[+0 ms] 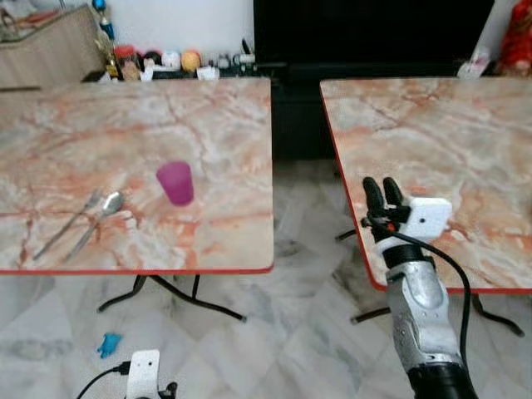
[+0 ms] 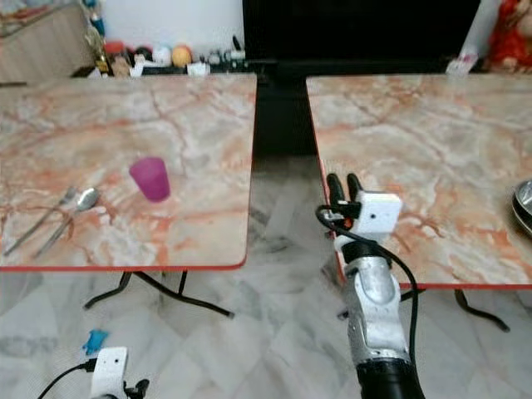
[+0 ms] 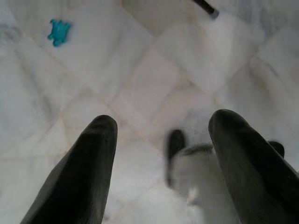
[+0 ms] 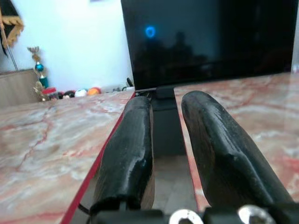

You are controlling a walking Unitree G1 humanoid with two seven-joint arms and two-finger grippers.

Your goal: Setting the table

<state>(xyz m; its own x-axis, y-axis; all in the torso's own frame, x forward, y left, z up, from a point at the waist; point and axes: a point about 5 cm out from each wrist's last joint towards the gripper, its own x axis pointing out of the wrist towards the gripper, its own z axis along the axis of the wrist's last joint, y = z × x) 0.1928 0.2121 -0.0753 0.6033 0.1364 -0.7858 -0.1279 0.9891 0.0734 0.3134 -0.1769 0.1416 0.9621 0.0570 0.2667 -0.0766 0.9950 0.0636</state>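
A translucent purple cup (image 1: 175, 183) stands upright on the left marble table (image 1: 208, 125). A fork (image 1: 71, 220) and a spoon (image 1: 100, 212) lie side by side to the cup's left, near the front edge. My right gripper (image 1: 382, 193) is raised at the left edge of the right marble table (image 1: 449, 133), pointing forward; its fingers (image 4: 135, 140) sit close together with nothing between them. My left gripper (image 3: 164, 119) hangs low over the floor, open and empty. The rim of a metal dish (image 2: 524, 208) shows at the right table's far right.
A floor gap runs between the two tables, with black table legs (image 1: 166, 295) under the left one. A small blue toy (image 1: 108, 343) lies on the white tiled floor. A black TV (image 1: 374, 33) and a low shelf of small ornaments (image 1: 166, 62) stand behind the tables.
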